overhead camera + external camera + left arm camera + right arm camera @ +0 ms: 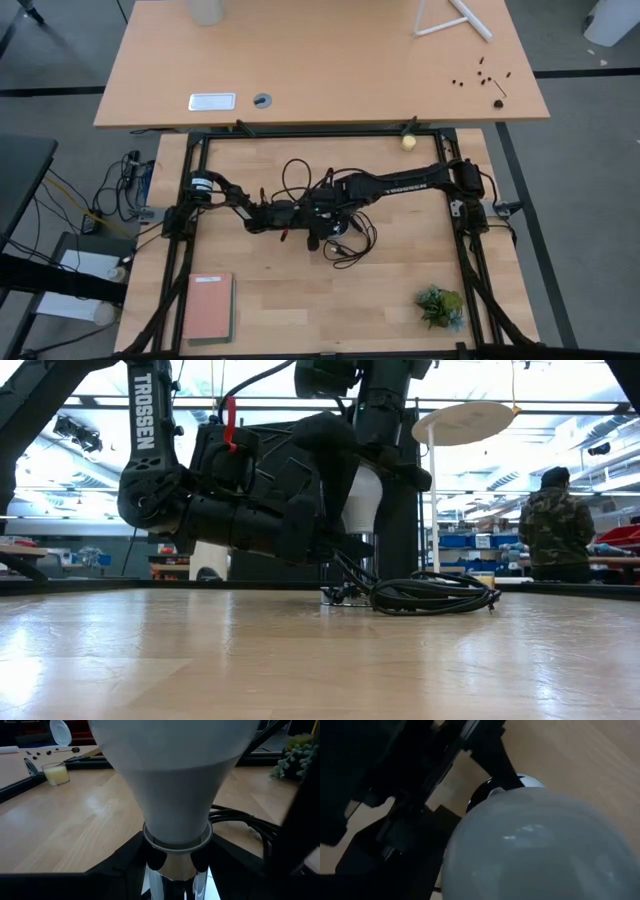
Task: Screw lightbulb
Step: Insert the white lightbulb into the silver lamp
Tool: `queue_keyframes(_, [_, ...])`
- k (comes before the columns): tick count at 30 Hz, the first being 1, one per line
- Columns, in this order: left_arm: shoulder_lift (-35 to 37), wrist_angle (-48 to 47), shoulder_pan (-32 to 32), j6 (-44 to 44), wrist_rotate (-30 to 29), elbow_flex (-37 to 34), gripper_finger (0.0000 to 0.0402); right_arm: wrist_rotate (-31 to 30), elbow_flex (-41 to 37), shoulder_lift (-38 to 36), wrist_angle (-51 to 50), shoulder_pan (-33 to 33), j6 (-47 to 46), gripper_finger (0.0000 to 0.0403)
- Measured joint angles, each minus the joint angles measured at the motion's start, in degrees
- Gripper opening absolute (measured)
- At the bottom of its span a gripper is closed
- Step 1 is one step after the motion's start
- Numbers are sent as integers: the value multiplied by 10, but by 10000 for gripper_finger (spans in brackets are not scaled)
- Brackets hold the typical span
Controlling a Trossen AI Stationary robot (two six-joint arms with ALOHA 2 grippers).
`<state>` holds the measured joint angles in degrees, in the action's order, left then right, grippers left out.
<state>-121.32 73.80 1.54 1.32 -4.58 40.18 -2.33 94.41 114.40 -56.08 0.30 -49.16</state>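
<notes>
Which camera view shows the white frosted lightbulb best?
The left wrist view: the white frosted lightbulb fills it, neck narrowing into a shiny metal socket. The right wrist view shows only its rounded dome. The low view shows a white sliver behind the arms. The high view hides it.

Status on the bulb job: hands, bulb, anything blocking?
Both hands meet mid-table: left hand clamped on the silver socket, right hand over the bulb's top. Lightbulb upright, base seated in the socket. Black cord coiled beside; nothing blocking.

Two dark arms, white TROSSEN lettering on the right arm [400, 186], black cables, red tab near wrist
</notes>
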Motion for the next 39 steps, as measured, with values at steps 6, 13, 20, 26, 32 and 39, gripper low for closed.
queue_keyframes(6, [0,-3,0,0,0,1,190,-1,30,2,-44,0,46,366])
queue_keyframes(13, [0,-4,0,0,-2,1,190,-7,59,1,-88,-4,138,367])
queue_keyframes(20, [0,-4,0,0,-2,1,190,-10,68,0,-92,-13,252,366])
queue_keyframes(26, [0,-4,0,0,-3,1,190,-13,68,0,-92,-12,452,366])
queue_keyframes(32, [0,-5,0,2,-3,1,190,-13,68,0,-92,-2,669,366])
queue_keyframes(39, [0,-5,0,6,-4,1,190,-14,68,-1,-80,4,807,366])
